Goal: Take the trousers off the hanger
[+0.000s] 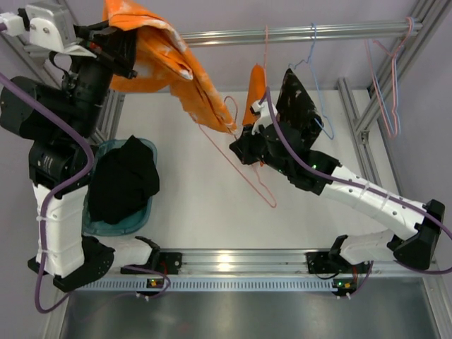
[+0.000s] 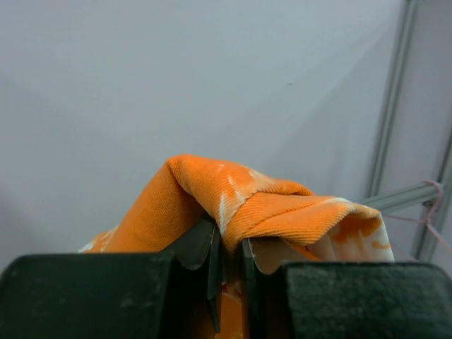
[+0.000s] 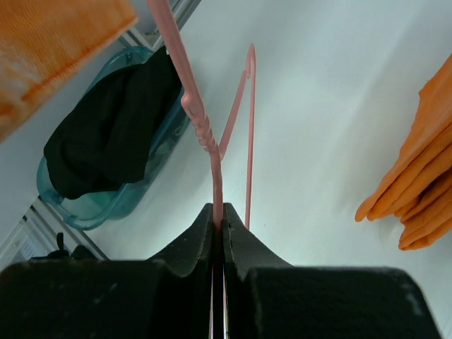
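Note:
My left gripper [image 2: 229, 248] is raised at the far left and shut on a fold of the bright orange trousers [image 2: 240, 201]. From it the trousers [image 1: 173, 60] hang down and to the right, their lower end reaching the upper part of the pink hanger [image 1: 244, 173]. I cannot tell whether the cloth still lies over the wire. Mid-table, my right gripper [image 1: 239, 150] is shut on the hanger's wire [image 3: 217, 185], just below its twisted neck. The left gripper [image 1: 129, 51] is partly hidden by the cloth in the top view.
A teal basket [image 1: 145, 215] at the left holds a black garment [image 1: 123, 180]. On the back rail [image 1: 296, 32] hang another orange cloth [image 1: 256, 90], a black speckled garment [image 1: 296, 99] on a light blue hanger [image 1: 318, 78], and several wire hangers [image 1: 385, 85] at the right.

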Motion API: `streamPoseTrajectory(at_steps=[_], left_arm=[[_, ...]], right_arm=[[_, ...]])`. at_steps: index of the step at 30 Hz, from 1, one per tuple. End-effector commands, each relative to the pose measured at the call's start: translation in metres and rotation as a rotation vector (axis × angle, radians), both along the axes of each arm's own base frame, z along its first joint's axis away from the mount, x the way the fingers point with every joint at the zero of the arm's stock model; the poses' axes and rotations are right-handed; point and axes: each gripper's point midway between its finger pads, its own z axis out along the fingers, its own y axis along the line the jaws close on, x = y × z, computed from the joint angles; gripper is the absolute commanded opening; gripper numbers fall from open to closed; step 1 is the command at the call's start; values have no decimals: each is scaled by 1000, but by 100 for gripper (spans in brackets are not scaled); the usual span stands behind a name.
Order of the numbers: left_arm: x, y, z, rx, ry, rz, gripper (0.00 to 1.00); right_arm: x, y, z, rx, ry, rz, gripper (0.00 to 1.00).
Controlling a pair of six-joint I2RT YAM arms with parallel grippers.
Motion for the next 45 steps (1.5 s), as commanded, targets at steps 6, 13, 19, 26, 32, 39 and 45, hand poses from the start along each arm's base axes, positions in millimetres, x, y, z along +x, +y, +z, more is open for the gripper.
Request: streamPoseTrajectory(at_steps=[6, 13, 19, 26, 32, 39, 45], left_arm=[[-70, 125, 17, -148, -177, 427, 0], [-122, 176, -45, -69, -174, 713, 0], [-163, 208, -98, -8, -116, 925, 0], [-192, 225, -176, 119, 29, 1071, 0], [-179, 234, -232, 235, 154, 1148, 0], [-94, 225, -284, 368, 272, 1084, 0], [21, 205, -367, 474, 468, 922, 0]], right_arm=[[-20, -8, 45, 37, -115, 107, 0], [-31, -14, 59, 5, -148, 166, 0], [-41, -21, 77, -13, -193, 217, 0], [-63, -30, 85, -44, -240, 321, 0], [-64, -38, 83, -81, -259, 319, 0], [-66, -43, 78, -97, -250, 321, 0], [-71, -52, 81, -113, -246, 323, 0]])
